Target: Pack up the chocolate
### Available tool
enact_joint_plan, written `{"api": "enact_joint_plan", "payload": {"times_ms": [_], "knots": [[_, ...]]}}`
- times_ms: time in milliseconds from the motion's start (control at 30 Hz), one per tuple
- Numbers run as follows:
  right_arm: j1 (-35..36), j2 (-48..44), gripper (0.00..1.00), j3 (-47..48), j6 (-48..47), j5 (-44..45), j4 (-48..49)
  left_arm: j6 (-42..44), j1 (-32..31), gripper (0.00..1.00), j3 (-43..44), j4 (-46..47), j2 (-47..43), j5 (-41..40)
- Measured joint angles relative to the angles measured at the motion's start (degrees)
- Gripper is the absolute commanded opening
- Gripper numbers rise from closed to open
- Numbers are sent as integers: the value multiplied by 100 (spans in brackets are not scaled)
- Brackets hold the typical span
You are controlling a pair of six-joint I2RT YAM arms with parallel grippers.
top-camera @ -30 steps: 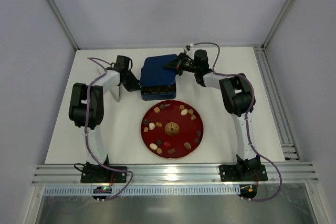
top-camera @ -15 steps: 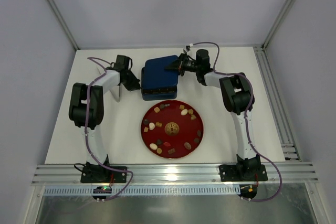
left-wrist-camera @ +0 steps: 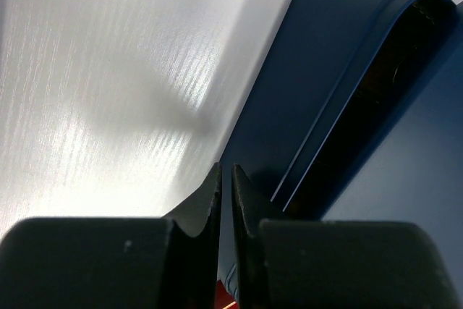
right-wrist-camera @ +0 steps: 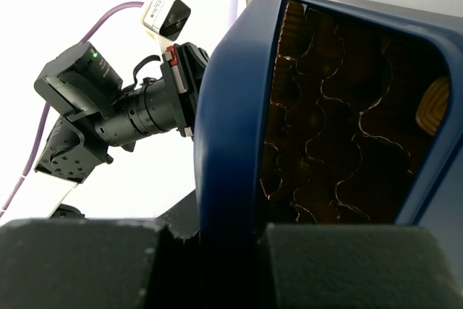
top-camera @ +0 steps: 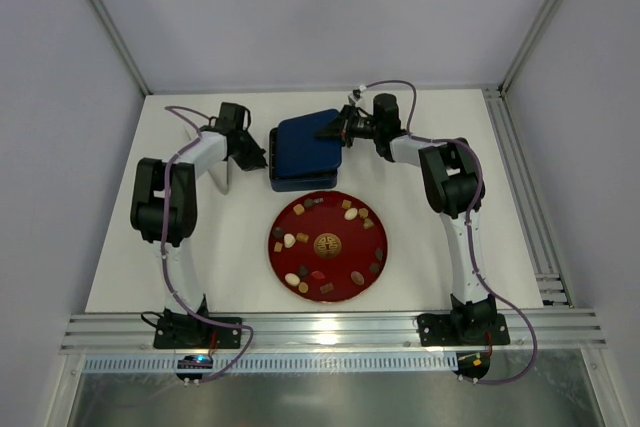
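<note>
- Chocolate sits in small brown, tan and cream pieces around the ring of the red plate, in the middle of the table.
- Just behind the plate you've got the blue box, with its lid lifted ajar.
- Your right gripper is clamped on the lid's edge at the box's far right corner; the blue rim runs straight between its fingers.
- Under the lid, the right wrist view shows a brown scalloped liner, with one tan ridged piece at its right side.
- Your left gripper is just beside the box's left edge, jaws drawn almost together with only a thin slit and nothing visible between them.
</note>
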Motion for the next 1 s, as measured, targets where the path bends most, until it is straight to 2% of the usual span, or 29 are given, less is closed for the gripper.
{"api": "enact_joint_plan", "payload": {"times_ms": [67,367,633,1000], "knots": [[-9,0,15,0,-11,-15,0,2,0,7,11,-2,0,0],[-68,0,32,-4,-195,-37,-289,13,0,7,79,-24,0,2],[-146,-9,36,-37,-540,-9,-826,22,0,7,83,-42,0,2],[-186,-284,43,-24,-1434,302,-2100,24,0,8,98,-46,0,20]]}}
